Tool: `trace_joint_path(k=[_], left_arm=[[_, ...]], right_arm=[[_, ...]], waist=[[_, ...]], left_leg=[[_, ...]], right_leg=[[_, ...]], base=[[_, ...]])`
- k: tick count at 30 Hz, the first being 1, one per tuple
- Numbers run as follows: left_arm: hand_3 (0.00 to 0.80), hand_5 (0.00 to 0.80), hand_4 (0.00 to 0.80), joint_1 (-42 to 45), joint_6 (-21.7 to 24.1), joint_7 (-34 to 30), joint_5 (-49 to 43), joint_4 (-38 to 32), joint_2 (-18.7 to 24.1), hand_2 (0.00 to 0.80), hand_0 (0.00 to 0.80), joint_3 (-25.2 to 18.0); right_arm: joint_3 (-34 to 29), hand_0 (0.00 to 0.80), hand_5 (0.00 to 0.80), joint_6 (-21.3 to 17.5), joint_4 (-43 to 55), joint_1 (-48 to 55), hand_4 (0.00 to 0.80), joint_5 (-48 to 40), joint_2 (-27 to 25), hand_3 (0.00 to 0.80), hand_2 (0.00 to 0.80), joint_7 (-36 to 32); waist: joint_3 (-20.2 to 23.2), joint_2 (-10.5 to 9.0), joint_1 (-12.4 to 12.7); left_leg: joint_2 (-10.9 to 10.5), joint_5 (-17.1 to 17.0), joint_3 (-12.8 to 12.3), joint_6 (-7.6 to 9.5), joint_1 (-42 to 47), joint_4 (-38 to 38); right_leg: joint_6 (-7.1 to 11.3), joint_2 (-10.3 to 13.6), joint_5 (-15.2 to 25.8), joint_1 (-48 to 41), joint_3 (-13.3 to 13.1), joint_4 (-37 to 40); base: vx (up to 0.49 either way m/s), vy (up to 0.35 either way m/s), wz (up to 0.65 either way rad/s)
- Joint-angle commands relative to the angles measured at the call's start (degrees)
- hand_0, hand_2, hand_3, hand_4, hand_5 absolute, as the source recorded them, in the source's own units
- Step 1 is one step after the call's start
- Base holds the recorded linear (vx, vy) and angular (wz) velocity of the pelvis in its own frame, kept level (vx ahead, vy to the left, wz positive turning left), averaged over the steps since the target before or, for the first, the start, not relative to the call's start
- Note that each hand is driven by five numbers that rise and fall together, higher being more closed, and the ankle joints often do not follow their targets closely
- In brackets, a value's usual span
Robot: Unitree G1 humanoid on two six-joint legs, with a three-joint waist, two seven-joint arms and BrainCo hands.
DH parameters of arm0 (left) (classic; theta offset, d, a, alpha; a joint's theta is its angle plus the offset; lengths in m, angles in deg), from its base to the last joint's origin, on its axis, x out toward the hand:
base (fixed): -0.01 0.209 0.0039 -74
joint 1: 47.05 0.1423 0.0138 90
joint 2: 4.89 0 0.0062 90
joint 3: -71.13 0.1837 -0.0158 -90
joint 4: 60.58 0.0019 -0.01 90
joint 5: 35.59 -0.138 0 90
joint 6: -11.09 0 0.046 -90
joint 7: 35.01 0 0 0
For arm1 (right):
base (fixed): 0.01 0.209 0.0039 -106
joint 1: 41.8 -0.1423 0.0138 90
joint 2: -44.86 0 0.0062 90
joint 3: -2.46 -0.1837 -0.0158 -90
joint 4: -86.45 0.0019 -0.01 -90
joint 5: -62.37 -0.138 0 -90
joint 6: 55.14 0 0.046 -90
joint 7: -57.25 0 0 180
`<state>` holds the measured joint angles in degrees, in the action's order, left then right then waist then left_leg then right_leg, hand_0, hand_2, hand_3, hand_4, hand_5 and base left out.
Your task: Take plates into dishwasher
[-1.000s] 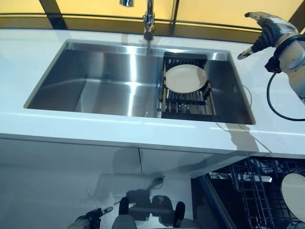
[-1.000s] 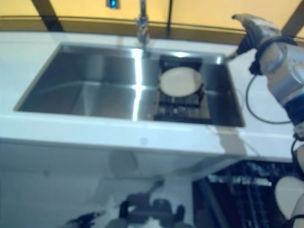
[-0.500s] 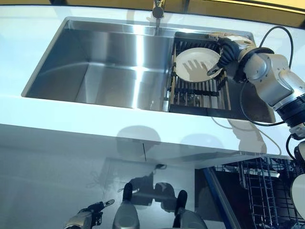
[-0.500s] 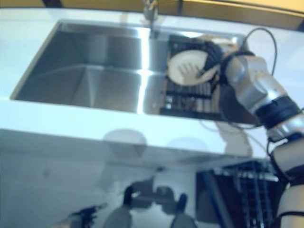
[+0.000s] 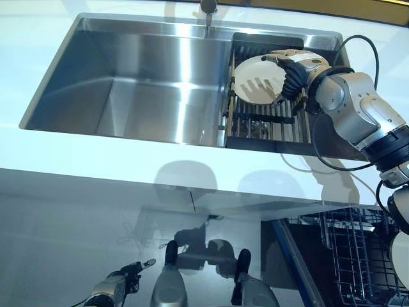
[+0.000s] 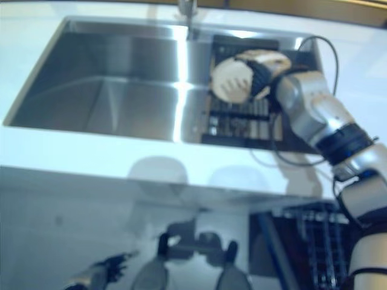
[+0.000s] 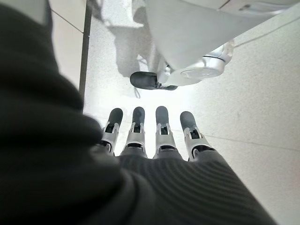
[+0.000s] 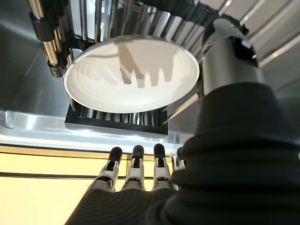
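A white plate (image 5: 255, 80) lies on the dark slatted rack (image 5: 265, 120) in the right part of the steel sink; it also shows in the right wrist view (image 8: 131, 79). My right hand (image 5: 295, 69) is at the plate's right rim, just above it. Its fingers (image 8: 136, 164) are straight and its thumb (image 8: 225, 47) is spread apart; their shadow falls on the plate. I cannot tell if the hand touches the rim. My left hand (image 5: 116, 291) hangs low near the floor, its fingers (image 7: 147, 124) straight and empty.
The sink basin (image 5: 128, 83) is set in a white counter (image 5: 192, 173), with a faucet (image 5: 208, 7) at its back. The open dishwasher's wire rack (image 5: 348, 256) shows at lower right below the counter, with a pale plate edge (image 5: 404, 262) at the border.
My right hand came down from above the counter's far right to the plate in the sink rack and now sits closer at its rim. The camera shifted too.
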<state>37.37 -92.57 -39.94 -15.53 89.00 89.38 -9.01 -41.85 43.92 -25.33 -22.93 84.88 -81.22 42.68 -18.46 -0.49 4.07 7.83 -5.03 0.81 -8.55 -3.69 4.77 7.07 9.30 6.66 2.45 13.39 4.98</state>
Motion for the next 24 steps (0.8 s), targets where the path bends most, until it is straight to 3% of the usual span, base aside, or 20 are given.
trace_joint_path(k=[1, 24], left_arm=[[0.000, 0.000, 0.000, -2.4, -0.7, 0.6, 1.3, 1.5, 1.3, 0.000, 0.000, 1.8], [0.000, 0.000, 0.000, -3.7, -1.0, 1.0, 3.2, 0.6, 0.9, 0.000, 0.000, 2.2]], right_arm=[[2.8, 0.000, 0.000, -1.8, 2.9, -3.8, 0.000, 4.9, -0.4, 0.000, 0.000, 0.2], [6.3, 0.000, 0.000, -2.6, 6.2, -3.5, 0.000, 18.5, 0.5, 0.000, 0.000, -3.9]], waist=[[0.2, -2.54, 1.2], [-3.3, -1.92, 2.0]], left_leg=[[-0.2, -0.6, -3.2, 1.90, 0.2, 0.2], [-0.8, -1.2, -3.3, 2.11, -2.2, 0.2]], right_leg=[[3.33, 3.4, 0.3, -0.1, -2.0, 0.0], [3.55, 3.7, 0.8, 2.1, -1.6, 0.0]], base=[[0.000, 0.000, 0.00], [-0.001, 0.000, 0.00]])
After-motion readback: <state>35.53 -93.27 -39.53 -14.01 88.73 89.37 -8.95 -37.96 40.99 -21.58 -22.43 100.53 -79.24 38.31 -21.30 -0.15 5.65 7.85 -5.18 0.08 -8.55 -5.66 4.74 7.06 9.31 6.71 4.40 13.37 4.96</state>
